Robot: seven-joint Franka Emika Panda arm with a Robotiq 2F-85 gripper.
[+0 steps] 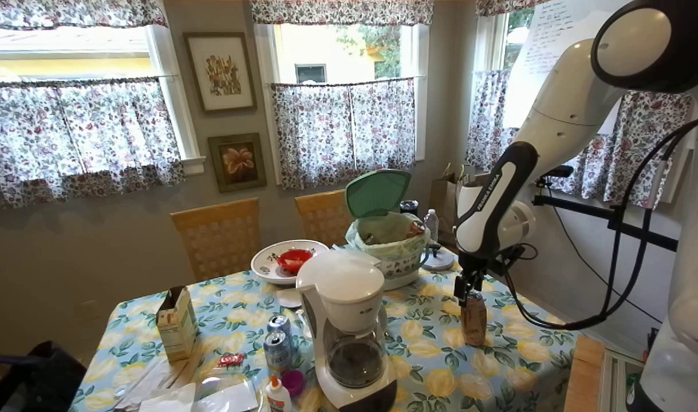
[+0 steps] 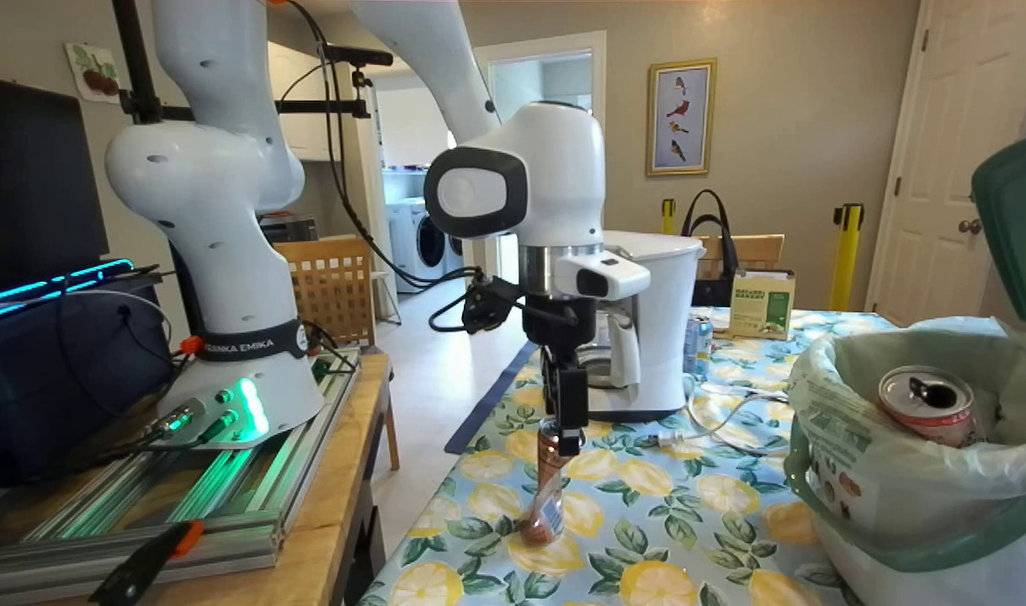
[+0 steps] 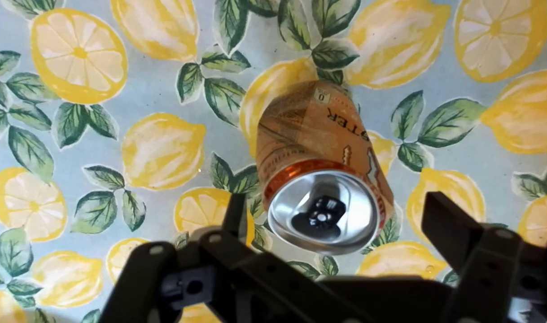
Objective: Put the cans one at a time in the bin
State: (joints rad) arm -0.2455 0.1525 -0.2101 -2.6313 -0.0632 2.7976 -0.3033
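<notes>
An orange-brown can (image 1: 474,325) stands on the lemon-print tablecloth in both exterior views. My gripper (image 3: 334,211) is open around its top, and in the wrist view a gap shows between the can's rim (image 3: 323,211) and each finger. Two silvery-blue cans (image 1: 277,350) stand together beyond the coffee maker; one such can (image 2: 698,343) shows in an exterior view. The bin (image 1: 399,274), a pale tub with a liner, has its green lid (image 1: 378,193) raised. Inside it, near the top, lies an orange-red can (image 2: 929,404).
The white coffee maker (image 1: 349,286) stands between the silvery-blue cans and the gripper. A tan carton (image 1: 177,323), glue bottle (image 1: 277,396) and papers lie farther along. Beside the bin is a plate (image 1: 268,264) with a red bowl. A cord (image 2: 736,425) crosses the cloth.
</notes>
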